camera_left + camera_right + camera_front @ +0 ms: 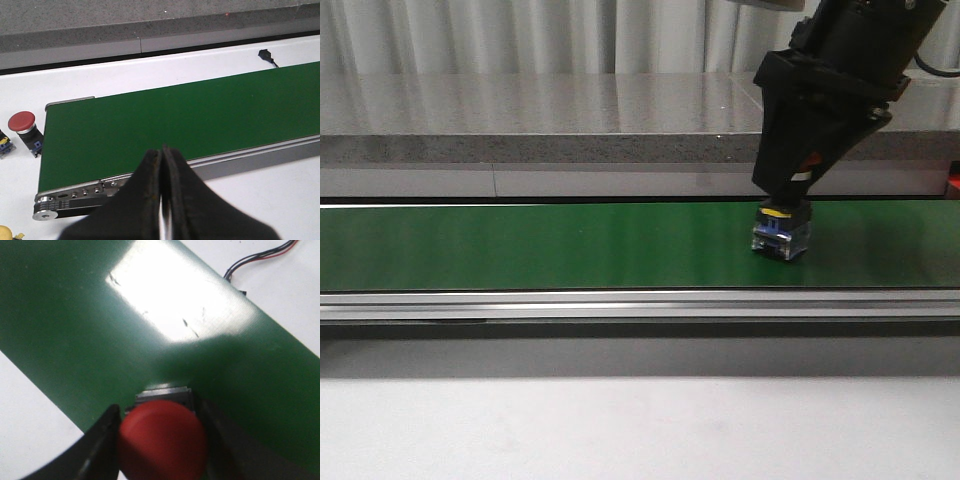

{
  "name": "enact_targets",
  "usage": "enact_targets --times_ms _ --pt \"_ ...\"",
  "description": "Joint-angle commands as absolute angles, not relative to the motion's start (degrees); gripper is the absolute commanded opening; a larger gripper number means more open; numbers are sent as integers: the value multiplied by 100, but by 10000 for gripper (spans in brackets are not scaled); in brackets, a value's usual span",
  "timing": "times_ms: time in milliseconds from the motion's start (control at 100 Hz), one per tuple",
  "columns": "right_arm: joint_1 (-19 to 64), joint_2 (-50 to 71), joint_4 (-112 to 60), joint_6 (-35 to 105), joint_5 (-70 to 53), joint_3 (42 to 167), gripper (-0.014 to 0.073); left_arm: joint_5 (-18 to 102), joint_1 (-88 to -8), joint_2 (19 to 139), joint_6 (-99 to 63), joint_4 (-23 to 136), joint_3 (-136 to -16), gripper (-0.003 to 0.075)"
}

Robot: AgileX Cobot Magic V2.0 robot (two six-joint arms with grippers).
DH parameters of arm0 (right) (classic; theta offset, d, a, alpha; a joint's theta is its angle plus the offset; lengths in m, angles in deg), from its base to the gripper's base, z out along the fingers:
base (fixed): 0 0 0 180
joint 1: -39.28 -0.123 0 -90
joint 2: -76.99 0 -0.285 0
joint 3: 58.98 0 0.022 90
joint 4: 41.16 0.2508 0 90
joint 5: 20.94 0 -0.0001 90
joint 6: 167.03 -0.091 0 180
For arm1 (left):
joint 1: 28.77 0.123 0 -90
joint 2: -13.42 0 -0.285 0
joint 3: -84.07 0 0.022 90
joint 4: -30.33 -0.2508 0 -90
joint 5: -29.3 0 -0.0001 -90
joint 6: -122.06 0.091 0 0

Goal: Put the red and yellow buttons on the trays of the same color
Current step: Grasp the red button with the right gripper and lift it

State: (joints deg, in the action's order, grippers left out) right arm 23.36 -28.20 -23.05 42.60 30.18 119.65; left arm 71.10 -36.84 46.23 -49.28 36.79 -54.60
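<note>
A red button [162, 440] with a grey base stands on the green conveyor belt [540, 245]. My right gripper [156, 407] is closing on its cap, with one finger on each side. In the front view the right gripper [782, 205] comes down over that button [781, 235] at the right of the belt. My left gripper [161, 150] is shut and empty, hovering over the belt's near rail. Another red button [22, 121] stands on the white table past the belt's end. A yellow button [4, 232] shows only partly at the picture's edge. The edge of a red tray shows at the right edge of the front view.
A metal rail [640, 305] runs along the belt's front edge, and a grey counter [520, 110] lies behind it. A black plug [266, 55] and red-black wires [255, 257] lie on the white table beside the belt. A small blue and yellow block [4, 145] sits near the second red button.
</note>
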Motion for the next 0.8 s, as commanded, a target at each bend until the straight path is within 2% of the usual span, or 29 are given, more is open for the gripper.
enact_targets --times_ms 0,70,190,390,790 --pt "2357 -2564 -2151 4322 2776 12162 176 6726 -3721 4666 -4944 3748 -5619 -21" --pt "2357 -2519 -2151 4316 2734 12162 113 6726 -3721 4666 -4944 3748 -5619 -21" --pt "2447 -2361 -2146 4167 2700 12162 72 6726 -3721 4666 -4944 3748 -5619 -21" --pt "2948 -2057 -2146 3578 2699 12162 71 6726 -3721 4666 -4944 3748 -5619 -21" --pt "4629 -1515 -2146 3185 2713 12144 71 6726 -3721 4666 -4944 3748 -5619 -21"
